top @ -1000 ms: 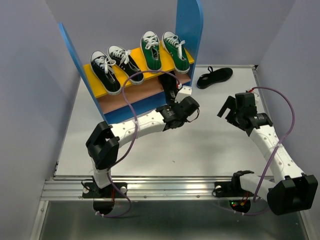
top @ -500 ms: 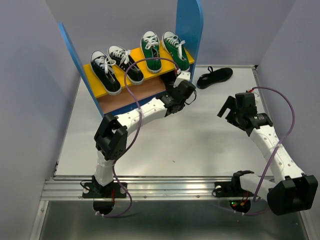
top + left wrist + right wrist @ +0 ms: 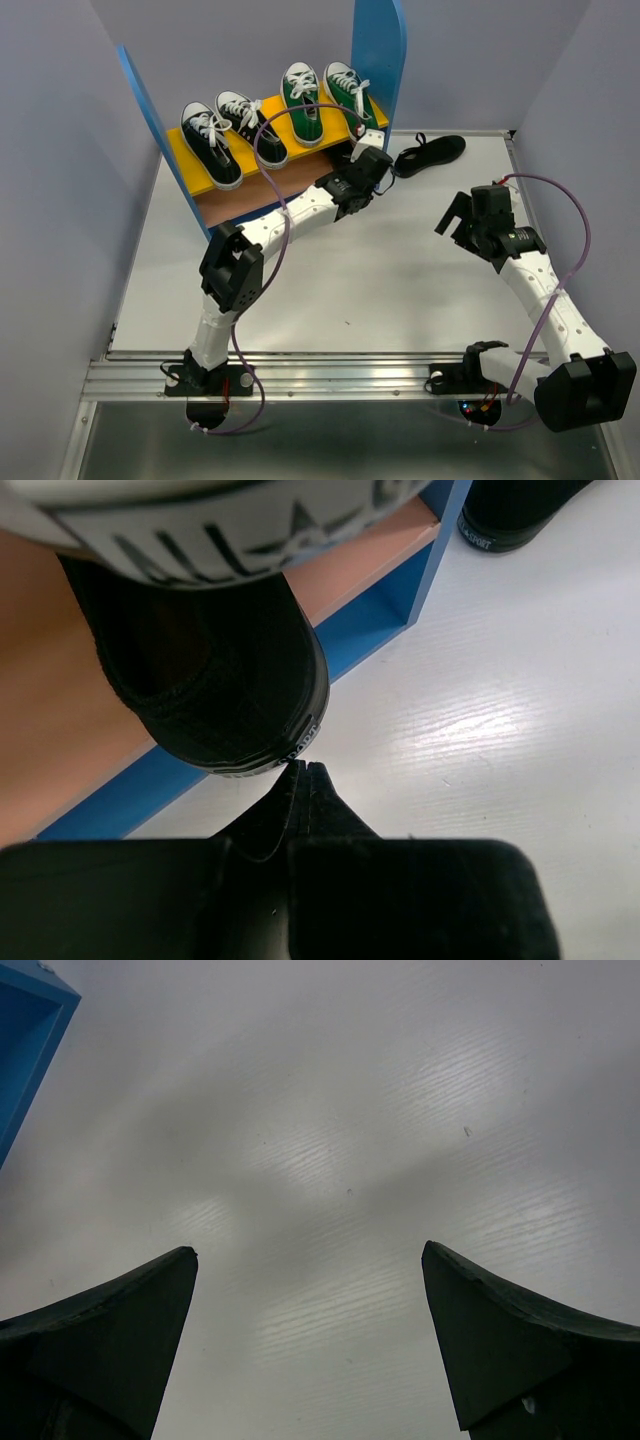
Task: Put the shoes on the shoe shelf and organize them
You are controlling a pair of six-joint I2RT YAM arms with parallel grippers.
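From above, the shoe shelf (image 3: 378, 50) stands at the table's (image 3: 400, 270) far left, its upper board (image 3: 272, 103) carrying two black sneakers (image 3: 211, 145) on the left and two green sneakers (image 3: 301, 102) on the right. The left arm (image 3: 300, 210) reaches to the shelf's right end, and an all-black shoe (image 3: 430, 153) lies on the table just right of the shelf.

The left wrist view shows the left gripper (image 3: 305, 777) clenched on nothing, its tips just before the heel of a second all-black shoe (image 3: 215, 670), which sits on the lower board (image 3: 50, 710) and overhangs its front edge.

In the right wrist view the right gripper (image 3: 310, 1340) is spread wide over bare table, grasping nothing.

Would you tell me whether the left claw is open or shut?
Shut. The left claw shows both tips pressed together with nothing between them.
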